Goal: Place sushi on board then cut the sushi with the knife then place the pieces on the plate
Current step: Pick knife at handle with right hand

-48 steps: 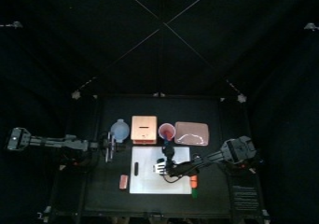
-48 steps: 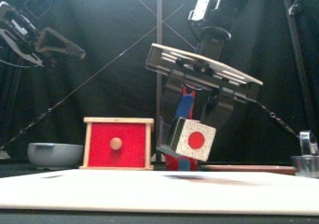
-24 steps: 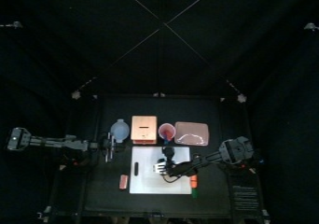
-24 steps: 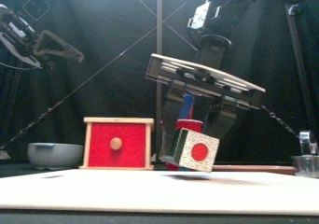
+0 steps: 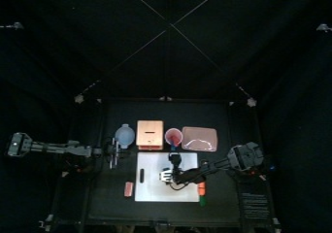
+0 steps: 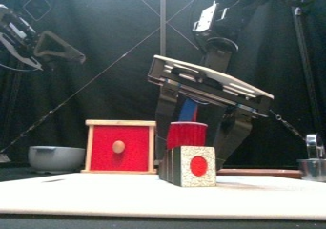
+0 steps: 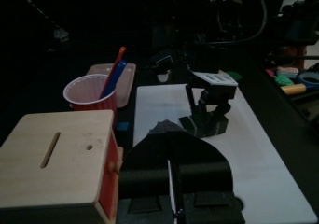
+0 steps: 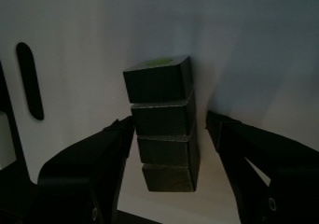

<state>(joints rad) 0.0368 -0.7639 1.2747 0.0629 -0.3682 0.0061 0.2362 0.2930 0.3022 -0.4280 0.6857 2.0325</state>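
Sushi roll (image 6: 192,166) lies flat on white board (image 8: 249,41), between right gripper (image 8: 167,123) fingers (image 8: 93,162). Fingers spread, not pinching: thin gap one side, other tip close against blocks.

Long axis front-to-back, alongside finger faces; red-dot end faces table front.

Risk (judgement): close tip rubs on lift-off, roll skews or blocks split.

Left gripper (image 5: 116,157) rests well apart.

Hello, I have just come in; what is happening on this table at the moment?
The right gripper straddles the toy sushi roll, which lies on the white board, jaws open on either side. The left gripper rests at the table's left. The knives sit in the red cup, so cutting is not yet begun.
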